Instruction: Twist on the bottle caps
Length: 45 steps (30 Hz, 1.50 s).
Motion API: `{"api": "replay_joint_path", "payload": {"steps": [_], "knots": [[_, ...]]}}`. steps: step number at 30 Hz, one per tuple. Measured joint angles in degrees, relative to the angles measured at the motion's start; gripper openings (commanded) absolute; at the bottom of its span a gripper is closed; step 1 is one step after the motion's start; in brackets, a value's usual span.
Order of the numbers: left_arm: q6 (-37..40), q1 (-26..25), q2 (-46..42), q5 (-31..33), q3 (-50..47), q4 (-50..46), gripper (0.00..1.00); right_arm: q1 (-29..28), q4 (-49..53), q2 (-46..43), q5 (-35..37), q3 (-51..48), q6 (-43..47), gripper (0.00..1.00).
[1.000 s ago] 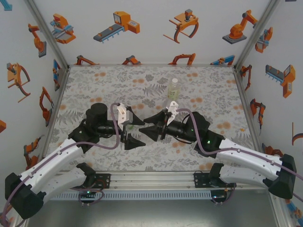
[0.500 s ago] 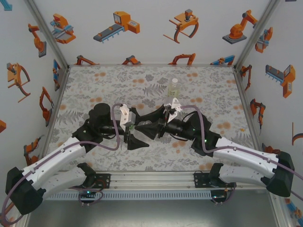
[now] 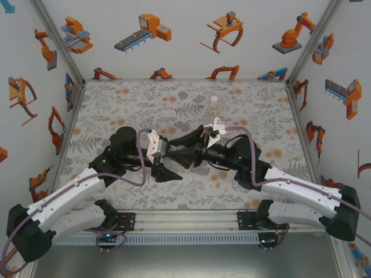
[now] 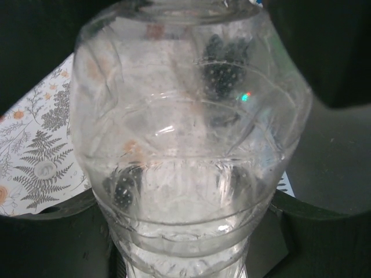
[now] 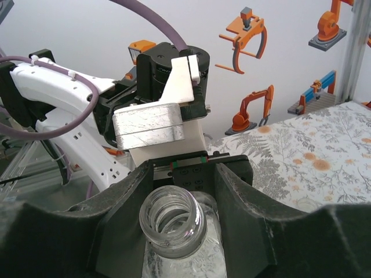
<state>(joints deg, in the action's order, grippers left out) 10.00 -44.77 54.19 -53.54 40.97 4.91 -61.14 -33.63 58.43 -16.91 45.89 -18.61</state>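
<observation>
1. Looking down from the top external view, the left gripper [image 3: 166, 157] and right gripper [image 3: 186, 155] meet tip to tip at table centre, left at 9 o'clock, right at 3 o'clock; a pale bottle [image 3: 213, 108] stands upright, well apart toward 1 o'clock.
2. Left wrist view: the colourless bottle [image 4: 185, 150] lies between the left fingers [image 4: 58, 243], which are closed against its ribbed body; its shoulder points to 12 o'clock, away from this gripper.
3. Right wrist view: the open, capless mouth [image 5: 173, 223] faces the right gripper, whose jaws seem clamped lower on the colourless bottle; the long axis runs roughly upright, so I judge a cap must arrive from the right arm's side.
</observation>
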Motion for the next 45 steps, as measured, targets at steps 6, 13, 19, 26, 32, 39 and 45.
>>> {"api": "replay_joint_path", "payload": {"steps": [6, 13, 19, 26, 32, 39, 45], "knots": [[0.24, 0.17, -0.92, 5.35, 0.07, -2.80, 0.37, -0.11, 8.35, -3.61, 3.30, 1.29, 2.27, 0.75], [2.62, 0.57, -3.78, 15.89, 0.66, -9.49, 0.23, 0.07, 23.78, -11.54, 17.29, 5.25, 6.25, 0.80], [4.44, 4.96, -4.59, 21.99, 3.37, -16.50, 0.04, 5.86, 39.95, -11.13, 26.82, 7.63, 5.68, 0.77], [4.72, 11.91, -4.94, 23.80, 7.08, -23.08, 0.00, 18.82, 50.95, -4.90, 25.09, 3.10, -2.97, 0.66], [5.49, 14.97, -3.96, 23.96, 10.99, -28.04, 0.00, 21.81, 56.87, 2.73, 24.48, 1.05, -8.44, 0.58], [5.05, 15.30, -6.75, 23.39, 5.05, -24.85, 0.00, 25.20, 60.15, 11.08, 24.33, 1.01, -14.34, 0.54], [5.07, 15.30, -9.44, 23.47, 3.85, -23.17, 0.00, 25.94, 60.37, 15.47, 23.50, 0.98, -15.08, 0.53]]}}
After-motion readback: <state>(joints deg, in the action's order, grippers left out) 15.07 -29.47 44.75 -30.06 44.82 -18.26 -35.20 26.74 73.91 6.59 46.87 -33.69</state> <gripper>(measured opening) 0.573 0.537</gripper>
